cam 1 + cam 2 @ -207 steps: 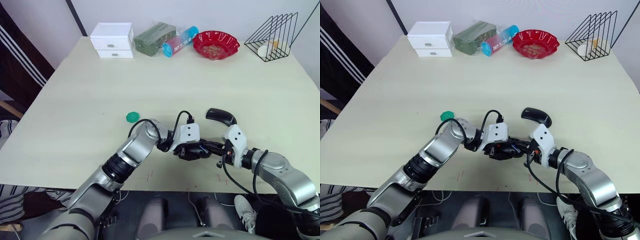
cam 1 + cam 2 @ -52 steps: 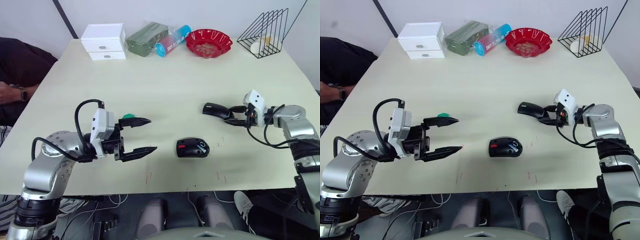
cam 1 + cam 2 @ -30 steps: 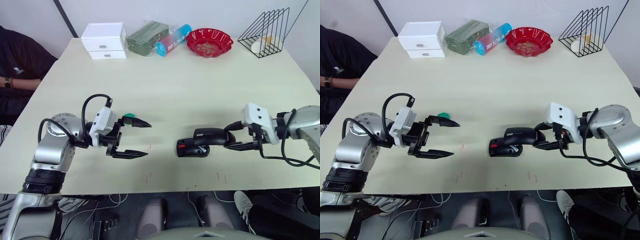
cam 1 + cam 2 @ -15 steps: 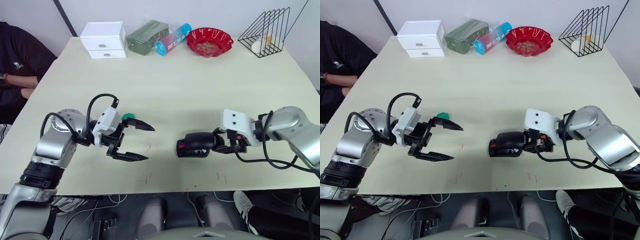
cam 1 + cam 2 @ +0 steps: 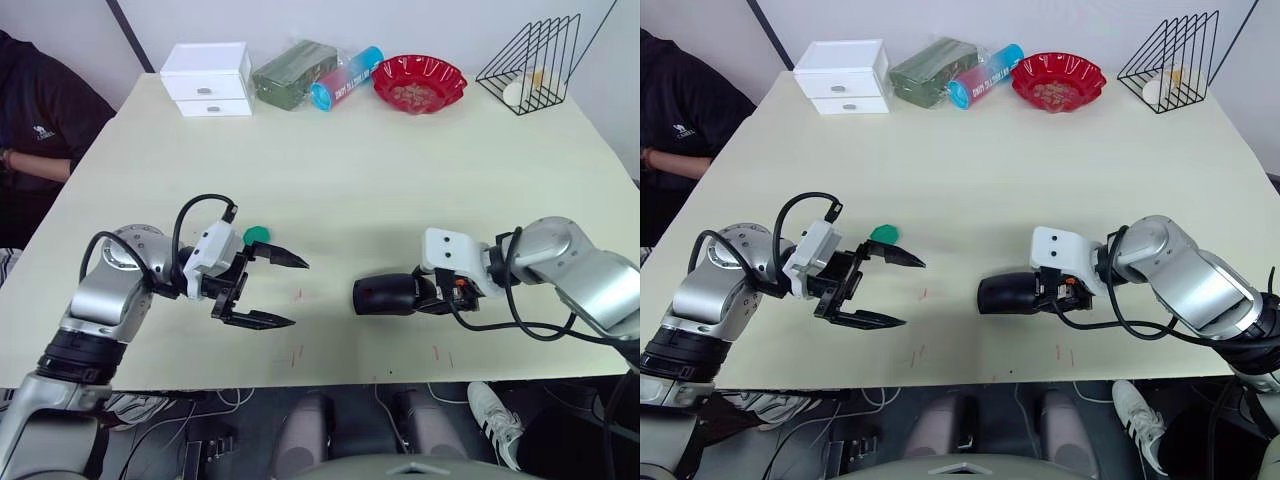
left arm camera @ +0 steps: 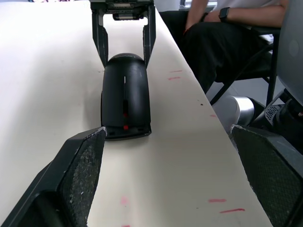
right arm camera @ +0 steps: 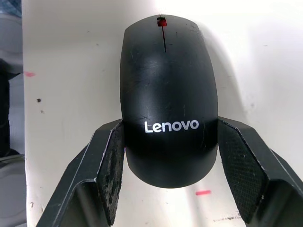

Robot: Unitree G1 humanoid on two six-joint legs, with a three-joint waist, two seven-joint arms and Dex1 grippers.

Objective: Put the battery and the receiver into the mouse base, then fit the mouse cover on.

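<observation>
The glossy black mouse cover [image 5: 385, 293] lies on top of the mouse base near the table's front edge. My right gripper [image 7: 170, 128] is shut on it, one finger against each side of its rear half. Of the mouse base, a thin front edge [image 6: 127, 133] with a small red spot peeks out under the cover. The battery and the receiver are hidden. My left gripper [image 5: 297, 293] hovers wide open a hand's width to the left of the mouse, pointing at it and holding nothing.
A green round disc [image 5: 257, 236] lies just behind the left gripper. Along the far edge stand a white drawer box [image 5: 212, 80], a green pack [image 5: 295, 72], a blue tube [image 5: 345, 82], a red bowl [image 5: 418, 82] and a wire rack [image 5: 530, 62]. A person [image 5: 30, 120] sits at the left.
My right gripper has carried the cover leftward over the base and lowered it on; the red inside no longer shows. The left gripper has moved leftward and up.
</observation>
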